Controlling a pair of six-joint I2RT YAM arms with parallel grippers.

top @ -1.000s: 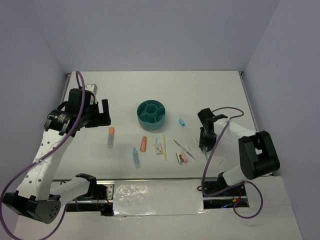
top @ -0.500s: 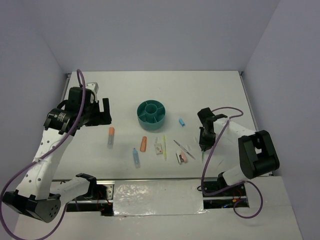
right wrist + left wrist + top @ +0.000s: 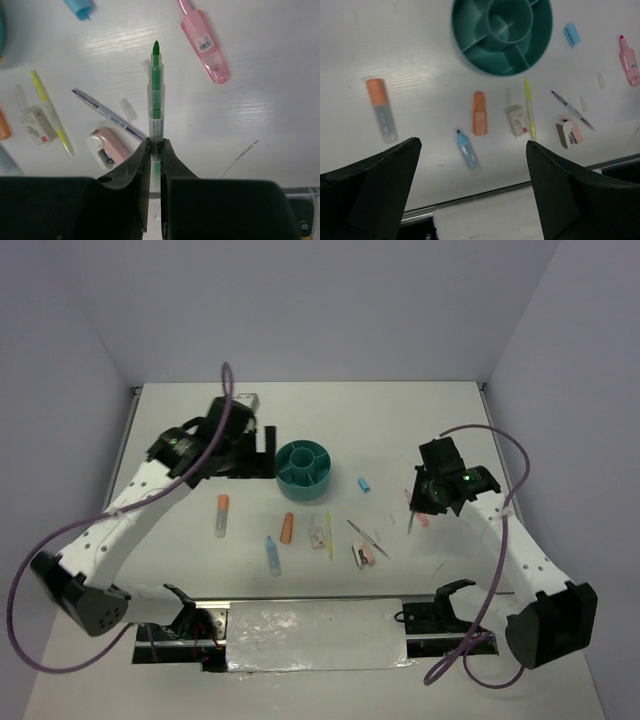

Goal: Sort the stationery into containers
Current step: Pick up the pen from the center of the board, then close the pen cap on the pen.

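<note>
A teal bowl (image 3: 304, 464), split into wedges around a central cup, is sitting near the middle of the table (image 3: 420, 420), a little toward the far edge.

The left gripper (image 3: 262, 447) is hanging just beside the bowl, on the side facing the left edge. Its fingers (image 3: 370, 195) are spread wide and are gripping nothing.

The right gripper (image 3: 155, 144) is hovering between the bowl and the right edge. It is clenched on a green pen (image 3: 156, 95), which is sticking straight out past the fingertips.

The other stationery is lying loose on the table, mostly between the bowl and the near edge:
- Nearest the left edge is an orange-capped marker (image 3: 222, 513).
- Next come an orange marker (image 3: 288, 528) and a light-blue marker (image 3: 271, 554), the blue one closer to the near edge.
- A white piece (image 3: 318, 535) is lying just beside a yellow marker (image 3: 328, 535).
- Further toward the right edge are a thin pen (image 3: 368, 538) and a pink piece (image 3: 364, 555).
- A blue cap (image 3: 364, 484) is lying by itself on the bowl's right side.
- A pink marker (image 3: 204, 45) is lying near the green pen's tip.
</note>
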